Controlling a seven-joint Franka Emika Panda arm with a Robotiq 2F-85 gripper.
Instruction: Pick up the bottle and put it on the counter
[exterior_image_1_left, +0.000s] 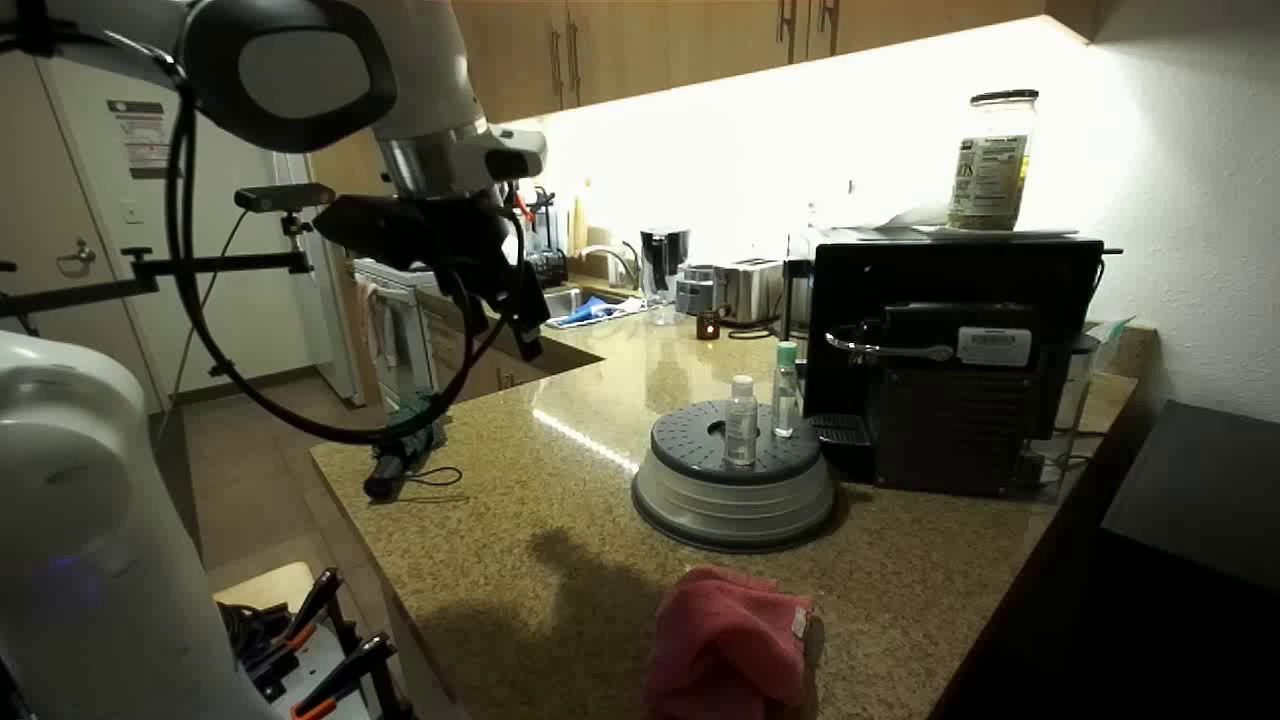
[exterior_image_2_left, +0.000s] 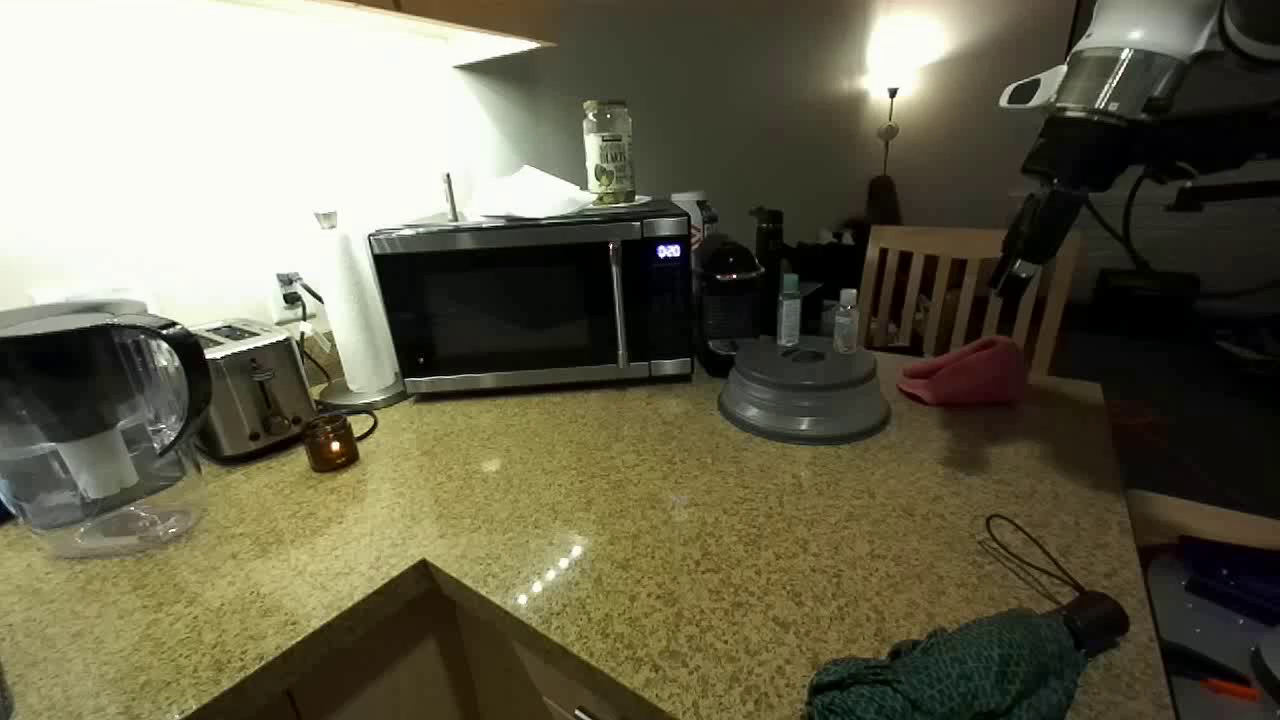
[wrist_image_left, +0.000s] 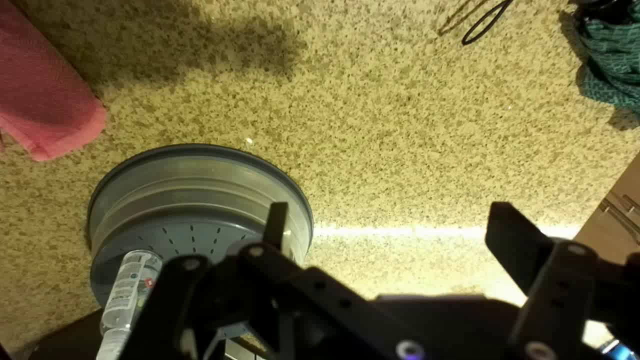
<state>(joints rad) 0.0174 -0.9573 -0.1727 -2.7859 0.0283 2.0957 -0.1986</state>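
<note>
Wrist view: gripper (wrist_image_left: 387, 214) spread, empty. In an exterior view, white-capped bottle (exterior_image_1_left: 741, 430) and green-capped bottle (exterior_image_1_left: 785, 402) stand on the base (exterior_image_1_left: 735, 508), target unclear, neither directly on the counter (exterior_image_1_left: 480, 530). In an exterior view, gripper well right of both; picking and placing seem left.

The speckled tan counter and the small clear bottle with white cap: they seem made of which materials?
Speckled tan counter: mottled grains and bright reflections suggest polished stone or composite. Small white-capped bottle: transparent, shiny body suggests plastic; glass remains possible.
</note>
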